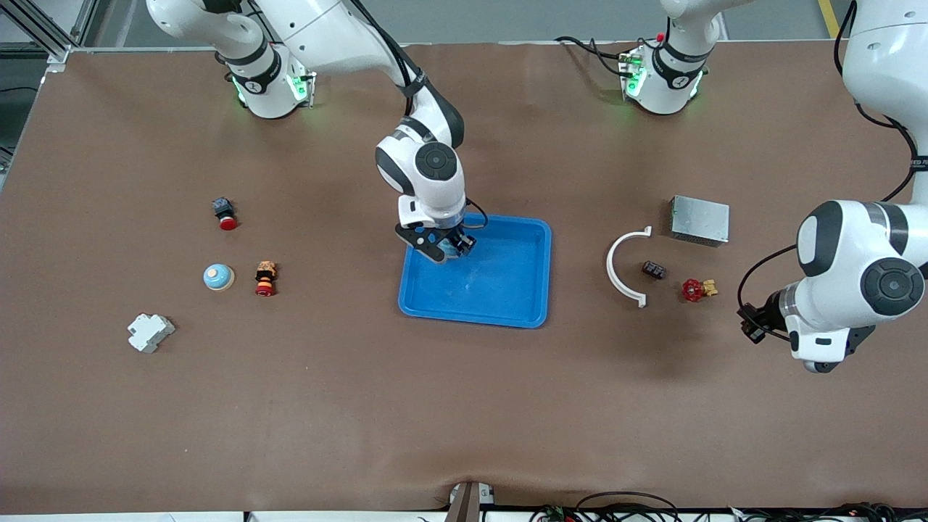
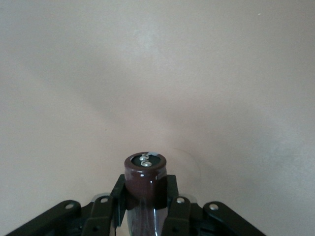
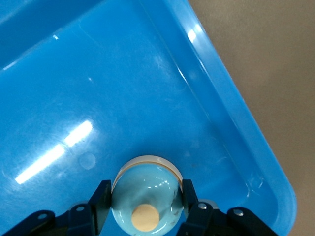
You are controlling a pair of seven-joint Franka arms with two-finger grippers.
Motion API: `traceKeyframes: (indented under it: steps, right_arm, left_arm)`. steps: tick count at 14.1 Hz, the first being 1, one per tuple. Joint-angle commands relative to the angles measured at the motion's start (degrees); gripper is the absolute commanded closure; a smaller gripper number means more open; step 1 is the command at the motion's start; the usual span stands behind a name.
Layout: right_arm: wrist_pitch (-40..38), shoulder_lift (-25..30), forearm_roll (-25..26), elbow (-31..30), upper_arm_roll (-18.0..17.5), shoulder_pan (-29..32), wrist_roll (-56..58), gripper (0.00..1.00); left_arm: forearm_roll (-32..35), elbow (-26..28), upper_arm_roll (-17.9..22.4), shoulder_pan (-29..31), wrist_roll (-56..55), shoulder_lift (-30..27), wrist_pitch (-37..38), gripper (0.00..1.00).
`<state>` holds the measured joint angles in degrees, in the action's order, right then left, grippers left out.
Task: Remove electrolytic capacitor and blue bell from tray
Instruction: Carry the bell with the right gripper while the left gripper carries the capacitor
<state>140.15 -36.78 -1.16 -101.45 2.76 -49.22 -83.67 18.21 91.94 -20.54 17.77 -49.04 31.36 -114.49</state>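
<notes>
Blue plastic tray (image 1: 507, 304) is sitting near the middle of the table (image 1: 362, 406), and I am watching the right gripper (image 1: 444, 246) hanging over the tray corner nearest the right arm's base. Its fingers (image 3: 101, 199) are pressing together on a pale blue bell (image 3: 143, 194) with a tan button on top. A second bell (image 1: 218, 277) of the same colour is resting on the table toward the right arm's end, beside a red-and-black pushbutton switch (image 1: 265, 279). I am seeing the left gripper (image 2: 145, 206) over bare table near the edge at the left arm's end, its fingers (image 2: 172, 189) clamping a dark brown capacitor (image 2: 144, 177), terminals facing up. A red valve (image 1: 696, 290) is lying on the table near that gripper.
</notes>
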Motion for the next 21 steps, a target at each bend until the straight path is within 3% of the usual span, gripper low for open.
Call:
traceKeyframes:
  steps: [1, 6, 10, 21]
  right_arm:
    - [-1.19, -0.23, 0.90, 2.04, 0.40, 0.78, 0.60, 1.00]
    - [-9.96, 4.07, 0.72, 3.36, 0.40, 6.40, 11.30, 1.00]
    - [-17.53, 8.73, 0.46, 3.01, 0.32, 14.57, 26.06, 1.00]
    - [-17.45, 12.17, 0.55, -0.51, 0.32, 38.83, 68.17, 1.00]
  left_arm:
    - [-0.45, 1.40, -0.11, 0.77, 1.14, -2.27, 2.77, 1.00]
    - [-0.45, 1.75, -0.46, 1.21, -0.79, -2.62, 4.54, 1.00]
    - [-0.45, 3.15, -0.46, 1.83, -2.99, -3.58, 4.54, 1.00]
    - [-4.14, 4.65, -0.82, 2.01, -0.62, -11.14, 10.43, 1.00]
